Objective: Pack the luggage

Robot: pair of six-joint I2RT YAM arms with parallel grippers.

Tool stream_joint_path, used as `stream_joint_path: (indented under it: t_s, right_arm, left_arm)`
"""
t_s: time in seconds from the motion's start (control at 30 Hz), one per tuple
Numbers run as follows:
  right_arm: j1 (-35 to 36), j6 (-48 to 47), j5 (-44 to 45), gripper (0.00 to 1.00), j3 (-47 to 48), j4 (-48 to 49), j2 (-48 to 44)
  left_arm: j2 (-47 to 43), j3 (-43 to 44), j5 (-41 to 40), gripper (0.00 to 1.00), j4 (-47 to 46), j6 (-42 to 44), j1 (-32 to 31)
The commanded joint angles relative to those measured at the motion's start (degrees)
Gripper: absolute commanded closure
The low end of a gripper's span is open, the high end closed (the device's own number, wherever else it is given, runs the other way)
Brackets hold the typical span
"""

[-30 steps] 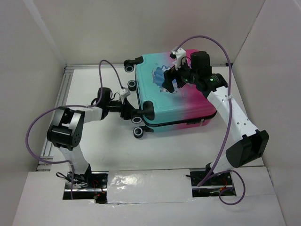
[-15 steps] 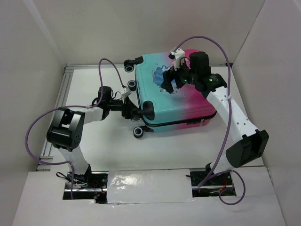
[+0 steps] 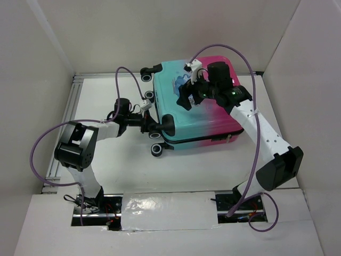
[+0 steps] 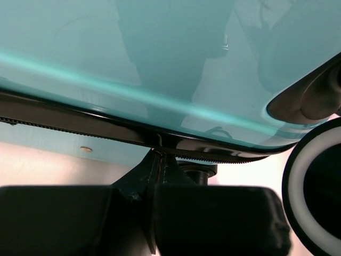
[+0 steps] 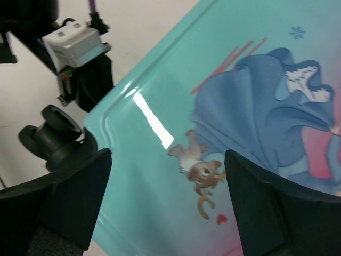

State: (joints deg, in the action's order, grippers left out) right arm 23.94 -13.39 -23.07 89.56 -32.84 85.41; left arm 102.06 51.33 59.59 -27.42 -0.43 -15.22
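The left gripper (image 4: 154, 213) is clenched on a small black tab (image 4: 150, 173) that hangs from the zipper (image 4: 80, 127) at the teal corner of the luggage (image 3: 213, 120), just beside a black wheel (image 4: 314, 192). The right gripper (image 5: 165, 213) holds its fingers spread wide over the lid, near the printed figure in a blue dress (image 5: 266, 106) (whether the tips touch the shell, I cannot tell). The luggage lies flat and closed on the white table (image 3: 176, 170), its teal end toward the left arm.
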Motion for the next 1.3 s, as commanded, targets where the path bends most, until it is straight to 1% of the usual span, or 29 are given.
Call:
stream_joint_path:
  t_s: [0.0,0.07,0.13,0.17,0.23,0.27,0.33,0.43,0.53,0.6,0.67,0.7,0.77,0.83,0.9,0.93,1.03,1.07,1.1,1.13,1.2,1.23,1.27]
  right_arm:
    - [3.03,1.17,-0.58,0.08,-1.05,-2.22,-3.31]
    - [5.23,1.96,0.48,0.12,-1.58,-3.45,-4.1]
    - [7.07,3.36,1.1,0.18,-2.89,-3.98,-5.77]
    - [7.6,3.89,1.1,0.28,-4.38,-3.99,-6.47]
    - [8.48,5.47,1.1,0.39,-6.32,-3.99,-8.92]
    - [9.01,6.0,1.1,0.5,-7.2,-3.99,-9.72]
    - [10.42,7.66,1.1,0.6,-9.66,-3.99,-12.26]
    - [12.52,9.95,1.1,0.73,-13.08,-2.85,-15.34]
    - [15.07,11.36,1.62,0.76,-15.2,-2.32,-16.67]
    - [17.36,11.98,4.07,0.76,-16.6,-3.72,-16.68]
    - [19.72,12.6,4.69,0.78,-17.92,-3.72,-16.68]
    - [20.69,13.29,6.18,0.79,-19.58,-3.72,-16.07]
    - [22.28,14.53,8.91,0.79,-21.78,-3.72,-16.06]
    - [23.52,15.41,12.95,0.8,-24.94,-1.36,-15.53]
    - [24.31,17.16,15.5,0.8,-26.18,1.7,-13.69]
    - [24.31,17.17,18.12,0.8,-26.71,2.94,-12.99]
    - [24.31,18.92,21.3,0.8,-26.72,8.31,-9.39]
    - [24.31,19.71,21.92,0.8,-25.93,9.45,-7.12]
    - [23.79,20.59,22.45,0.8,-25.06,11.55,-5.88]
    - [23.78,21.55,24.89,0.82,-23.65,12.27,-4.56]
    - [23.26,22.87,25.62,0.85,-21.72,13.06,0.01]
    - [23.25,22.88,24.57,0.86,-19.88,13.93,1.33]
    - [23.25,22.88,23.78,0.86,-19.17,14.81,2.56]
  left_arm:
    - [-0.1,0.35,-2.11,1.0,-5.63,0.78,-0.51]
    - [-0.11,-0.26,-2.63,1.0,-5.63,0.78,-0.51]
    - [-0.64,-0.88,-2.64,1.0,-5.63,0.26,0.02]
    - [-0.64,-0.88,-3.16,1.0,-6.32,-0.79,0.02]
    - [-1.24,-2.11,-3.17,1.0,-8.6,-3.42,0.55]
    - [-1.25,-3.42,-3.17,1.0,-9.92,-4.75,1.24]
    - [-1.77,-4.66,-2.55,1.0,-13.43,-8.95,1.86]
    - [-1.78,-6.59,-2.55,1.0,-15.9,-14.93,1.86]
    - [-2.47,-8.87,-2.55,1.0,-17.58,-17.76,1.86]
    - [-4.67,-10.98,-3.25,1.0,-18.1,-17.77,1.86]
    - [-7.47,-11.6,-4.22,1.0,-15.66,-16.72,1.34]
    - [-8.53,-11.6,-5.35,1.0,-12.6,-16.1,0.81]
    - [-10.73,-11.6,-6.94,1.0,-9.25,-14.53,0.28]
    - [-14.16,-12.74,-8.87,1.0,-6.61,-13.91,-1.03]
    - [-16.44,-14.05,-9.93,1.0,-3.7,-13.9,-1.73]
    - [-18.46,-14.59,-10.63,1.0,-3.0,-13.38,-1.74]
    - [-20.58,-16.87,-13.88,1.0,-1.06,-14.33,-3.75]
    - [-21.11,-17.49,-16.59,1.0,-0.53,-15.21,-4.89]
    - [-21.9,-18.1,-18.88,1.0,-0.53,-18.0,-5.51]
    - [-21.9,-19.67,-21.07,1.0,-1.66,-20.29,-6.74]
    - [-21.9,-23.7,-22.76,1.0,-5.43,-25.55,-8.32]
    - [-22.43,-25.56,-23.72,1.0,-11.89,-27.16,-9.29]
    - [-22.43,-27.23,-25.21,1.0,-15.26,-28.48,-11.04]
